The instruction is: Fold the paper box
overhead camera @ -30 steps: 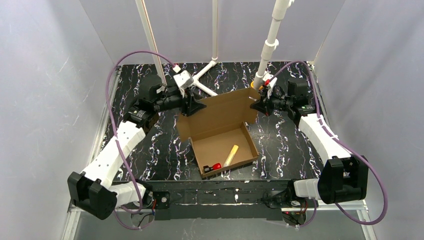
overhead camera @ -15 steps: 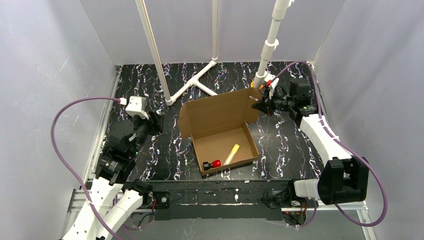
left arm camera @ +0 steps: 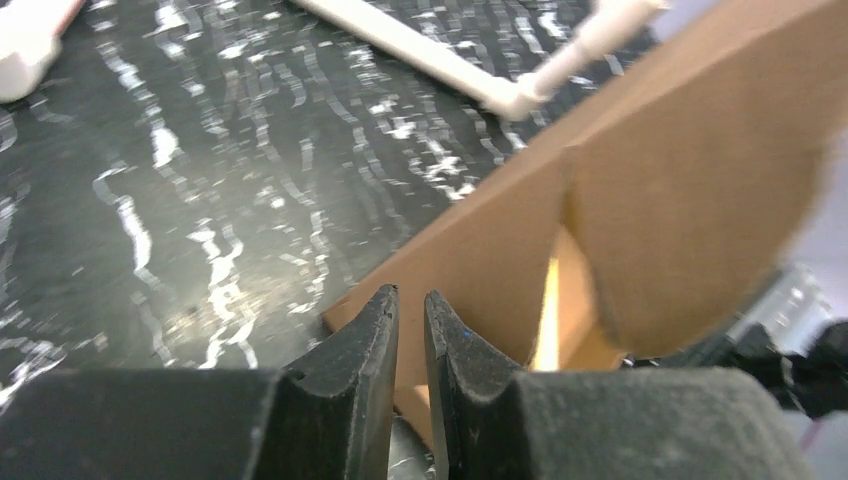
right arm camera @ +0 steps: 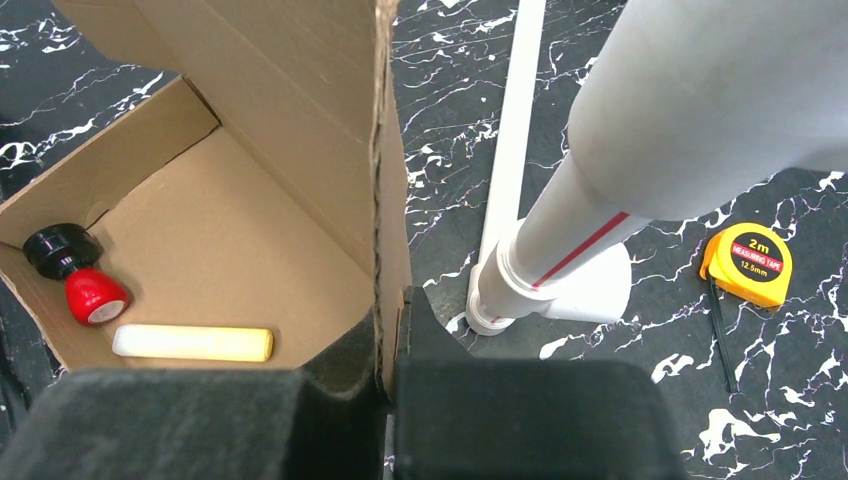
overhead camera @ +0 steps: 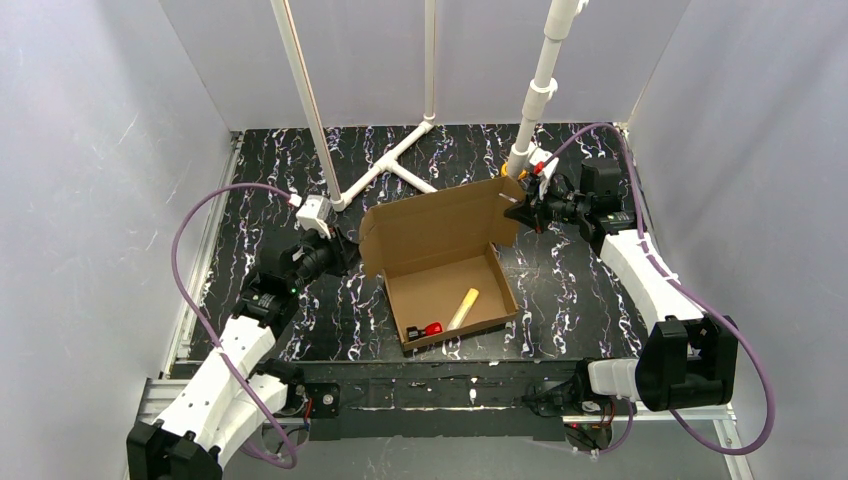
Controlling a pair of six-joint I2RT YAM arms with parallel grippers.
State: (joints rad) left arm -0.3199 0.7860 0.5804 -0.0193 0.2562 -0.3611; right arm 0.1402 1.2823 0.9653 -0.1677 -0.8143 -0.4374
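Our right hand clamps the raised lid's right edge of the shallow brown corrugated cardboard box, while our left hand, nearly closed and empty, sits just beside its left flap.

Brown paper box on black, white-veined table.

The right claw at six o'clock pinches the upright edge of the paper box, its fingers on either side of the cardboard. Inside the box, at nine o'clock, lie a red bottle with a black cap and a yellow stick. At three o'clock, a yellow tape measure rests on the marbled counter beside a white pole.
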